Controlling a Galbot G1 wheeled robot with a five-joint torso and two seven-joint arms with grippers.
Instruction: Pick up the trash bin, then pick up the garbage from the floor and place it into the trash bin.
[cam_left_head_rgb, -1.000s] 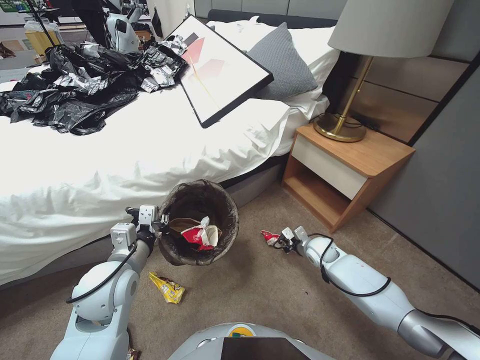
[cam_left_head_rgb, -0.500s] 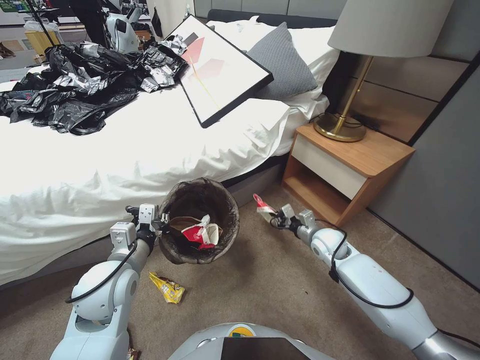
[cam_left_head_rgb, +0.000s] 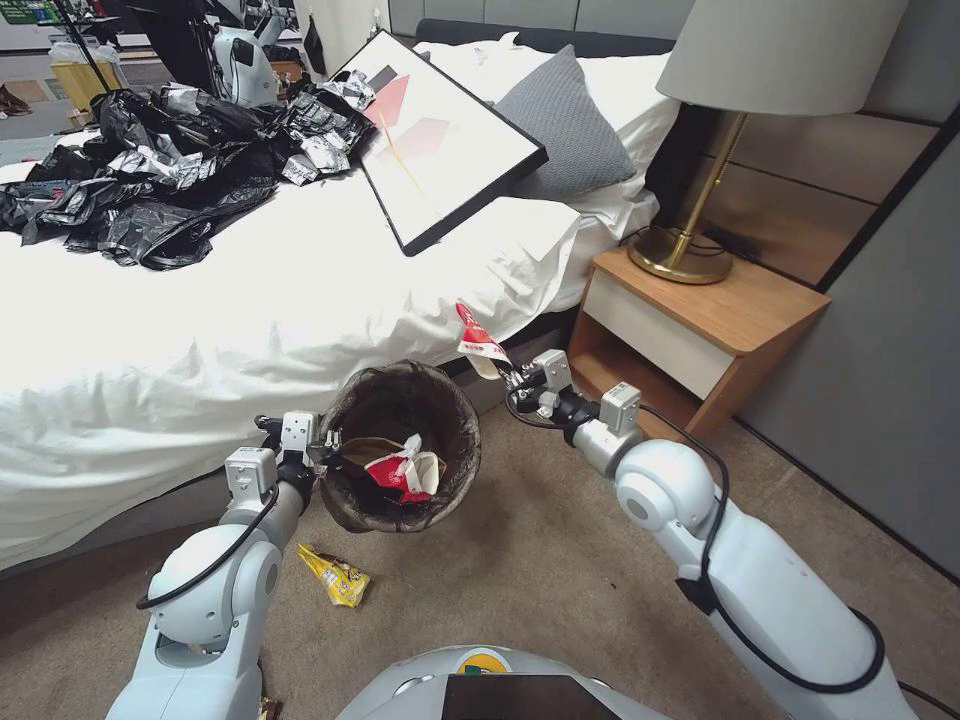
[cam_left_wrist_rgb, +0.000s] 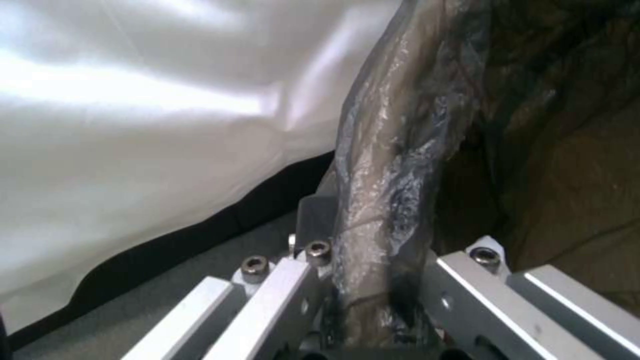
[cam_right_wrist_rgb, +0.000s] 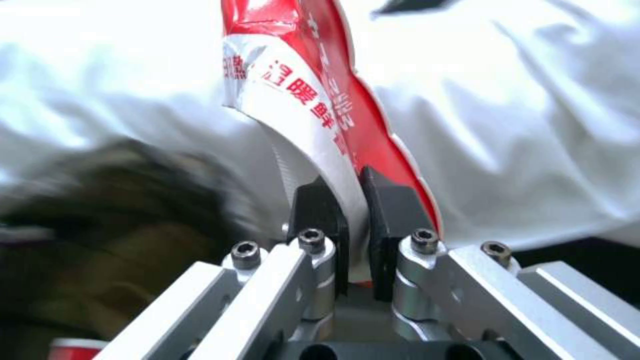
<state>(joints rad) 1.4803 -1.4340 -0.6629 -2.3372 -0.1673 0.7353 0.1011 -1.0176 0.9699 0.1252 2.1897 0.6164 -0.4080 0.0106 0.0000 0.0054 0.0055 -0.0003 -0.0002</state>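
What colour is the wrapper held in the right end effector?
Red and white with red print, on the wrapper; clearest in the right wrist view, pinched by the right end effector.

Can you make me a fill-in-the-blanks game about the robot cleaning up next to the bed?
1. The right gripper is shut on a red-and-white ___.
2. The left gripper holds the trash bin by its ___.
3. A ___ snack wrapper lies on the carpet below the bin.
4. The lamp stands on the wooden ___.

Missing words: wrapper; rim; yellow; nightstand
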